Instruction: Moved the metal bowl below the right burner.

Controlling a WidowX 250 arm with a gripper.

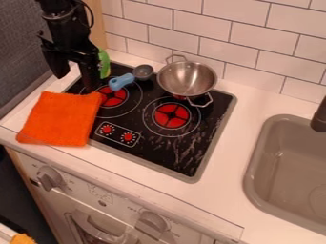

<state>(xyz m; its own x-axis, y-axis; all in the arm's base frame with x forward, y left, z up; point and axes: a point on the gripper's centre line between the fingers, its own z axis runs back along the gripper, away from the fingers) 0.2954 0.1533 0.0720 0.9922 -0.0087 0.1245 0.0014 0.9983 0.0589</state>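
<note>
- Silver metal bowl [185, 80]: polished, round and deep, its walls narrowing from a wide rim to a smaller base; brownish reflections mark the interior. Two angular wire handles project from opposite sides.
- Orientation: upright, mouth facing up. The long axis runs handle to handle, from the back left to the front right; one handle points towards the tiled wall [248, 45], the other towards the front right.
- Position: at the back right of the black cooktop [149, 145], behind the right burner [170, 115], the nearer handle close to the burner's outer ring.
- Black claw [76, 82]: hanging at the upper left, fingers spread with a gap between them, well apart from the bowl.
- Blue-handled scoop [121, 82]: lying left of the bowl, its grey cup nearest the bowl.
- Green object [104, 63]: beside the claw, partly hidden.
- Orange cloth [60, 118]: across the bench [223, 190] and the cooktop's left edge.
- Grey sink [255, 167]: set into the bench at right.
</note>
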